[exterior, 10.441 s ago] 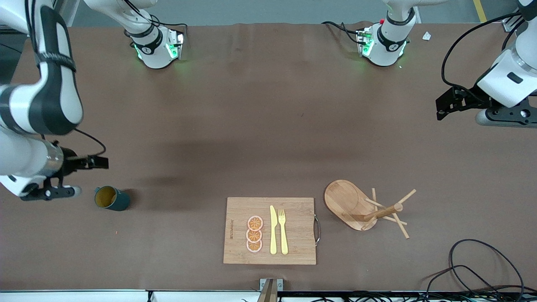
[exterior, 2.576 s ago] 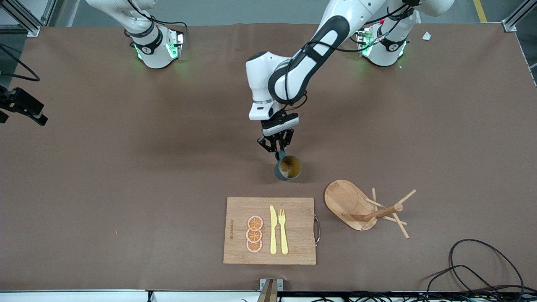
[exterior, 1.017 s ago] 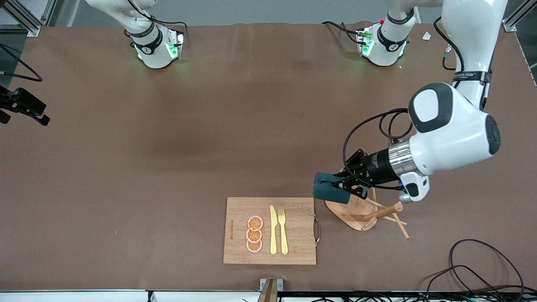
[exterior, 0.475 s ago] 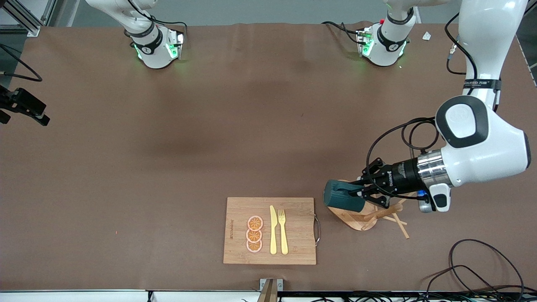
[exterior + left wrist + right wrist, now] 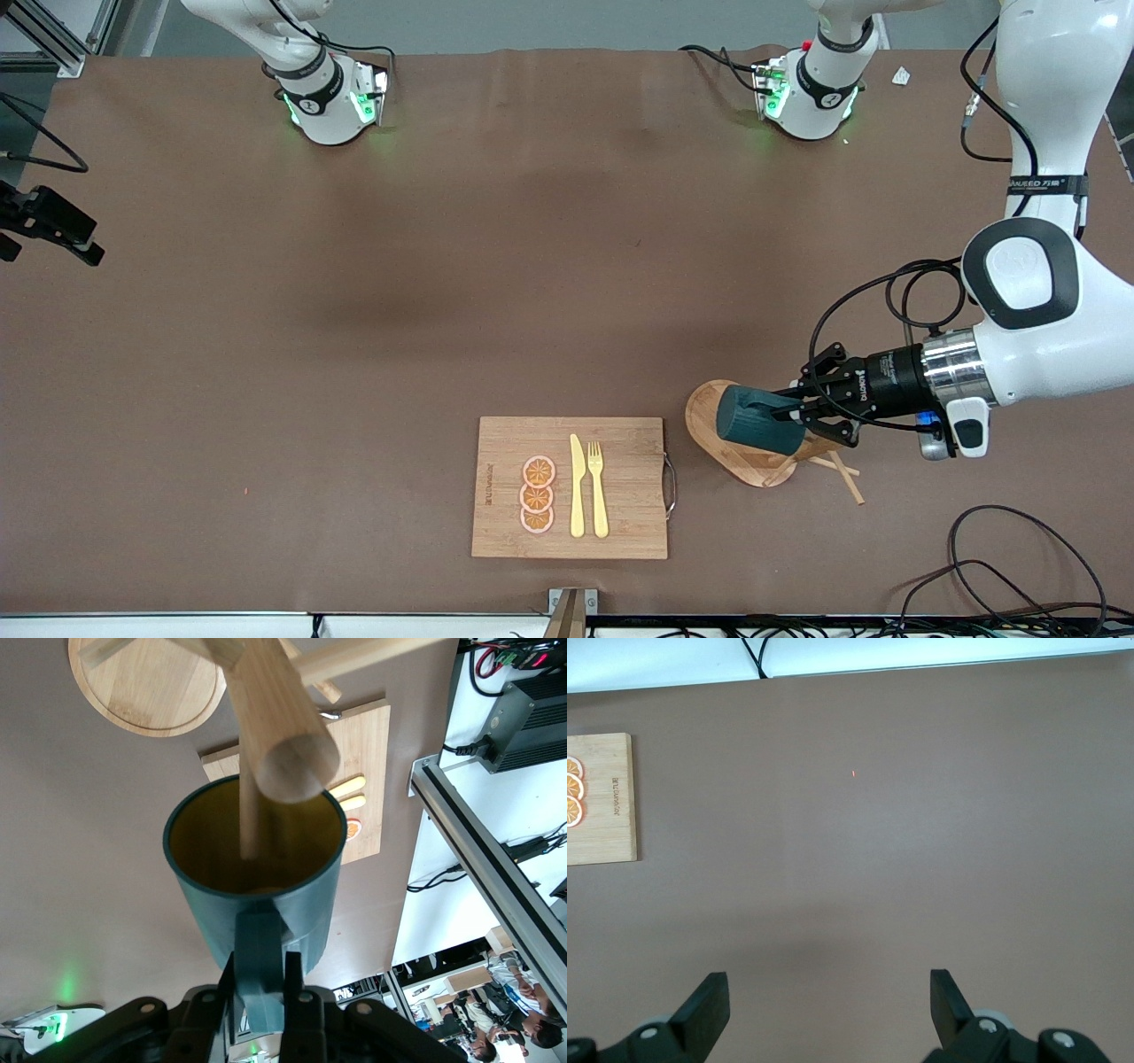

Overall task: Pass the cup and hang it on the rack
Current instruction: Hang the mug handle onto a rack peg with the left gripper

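Note:
The dark teal cup (image 5: pixel 757 424) lies on its side in the air over the oval base of the wooden rack (image 5: pixel 706 409). My left gripper (image 5: pixel 800 415) is shut on its handle. In the left wrist view the cup (image 5: pixel 257 895) opens toward the rack's post (image 5: pixel 279 735), and a thin peg (image 5: pixel 251 811) reaches into its yellowish mouth. The left gripper (image 5: pixel 260 992) pinches the handle between both fingers. My right gripper (image 5: pixel 58 235) waits at the right arm's end of the table. In the right wrist view that gripper (image 5: pixel 826 1001) is open and holds nothing.
A bamboo cutting board (image 5: pixel 629 523) lies beside the rack, toward the right arm's end, with a yellow knife (image 5: pixel 577 487), a fork (image 5: pixel 598 487) and orange slices (image 5: pixel 537 494) on it. Black cables (image 5: pixel 1001 549) coil at the near corner by the left arm's end.
My left gripper has carried the cup toward the left arm's end, over the rack's base and up to its post. The right gripper has risen.

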You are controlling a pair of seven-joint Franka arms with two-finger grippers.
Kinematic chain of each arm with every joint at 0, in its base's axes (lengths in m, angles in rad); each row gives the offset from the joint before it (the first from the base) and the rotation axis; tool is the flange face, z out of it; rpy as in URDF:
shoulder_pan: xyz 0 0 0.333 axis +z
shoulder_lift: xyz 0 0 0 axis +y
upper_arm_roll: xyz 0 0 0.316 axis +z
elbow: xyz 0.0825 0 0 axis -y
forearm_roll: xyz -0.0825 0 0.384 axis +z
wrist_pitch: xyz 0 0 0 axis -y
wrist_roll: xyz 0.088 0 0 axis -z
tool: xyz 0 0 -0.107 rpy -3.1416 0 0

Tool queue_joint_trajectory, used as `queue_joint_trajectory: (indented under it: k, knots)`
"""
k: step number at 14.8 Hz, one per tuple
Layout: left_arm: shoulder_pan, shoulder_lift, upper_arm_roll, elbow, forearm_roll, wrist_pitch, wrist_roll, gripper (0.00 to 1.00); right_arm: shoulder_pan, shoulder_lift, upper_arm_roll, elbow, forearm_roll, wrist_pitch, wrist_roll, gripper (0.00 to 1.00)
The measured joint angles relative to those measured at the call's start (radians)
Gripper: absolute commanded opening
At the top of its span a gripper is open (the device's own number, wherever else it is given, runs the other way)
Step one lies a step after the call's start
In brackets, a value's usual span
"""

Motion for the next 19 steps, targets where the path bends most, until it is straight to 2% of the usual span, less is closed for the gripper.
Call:
queue_joint_trajectory:
  k: [9, 11, 13, 15, 16, 17, 19]
  knots:
    - [0.036, 0.037, 0.002, 0.000, 0.000, 0.000, 0.050, 0.02, 0.000, 0.004, 0.000, 0.000, 0.000, 0.000, 0.000, 1.00]
    - [0.037, 0.041, 0.002, 0.000, 0.000, 0.000, 0.054, 0.08, 0.000, 0.004, 0.000, 0.000, 0.000, 0.000, 0.000, 1.00]
    - [0.037, 0.044, 0.001, 0.000, 0.000, 0.000, 0.054, 0.30, 0.000, 0.004, 0.000, 0.000, 0.000, 0.000, 0.000, 1.00]
    - [0.037, 0.048, 0.001, 0.001, -0.001, 0.001, 0.054, 0.33, 0.000, 0.004, 0.000, 0.000, 0.000, 0.000, 0.000, 1.00]
    - [0.037, 0.049, 0.002, 0.003, -0.003, 0.001, 0.054, 0.37, 0.000, 0.004, 0.000, 0.000, 0.000, 0.000, 0.000, 1.00]
    - [0.037, 0.051, 0.002, 0.005, -0.004, 0.001, 0.054, 0.48, 0.000, 0.004, 0.000, 0.000, 0.000, 0.000, 0.000, 1.00]
    - [0.038, 0.052, 0.003, 0.009, -0.004, 0.002, 0.054, 0.88, 0.000, 0.004, 0.000, 0.000, 0.000, 0.000, 0.000, 1.00]
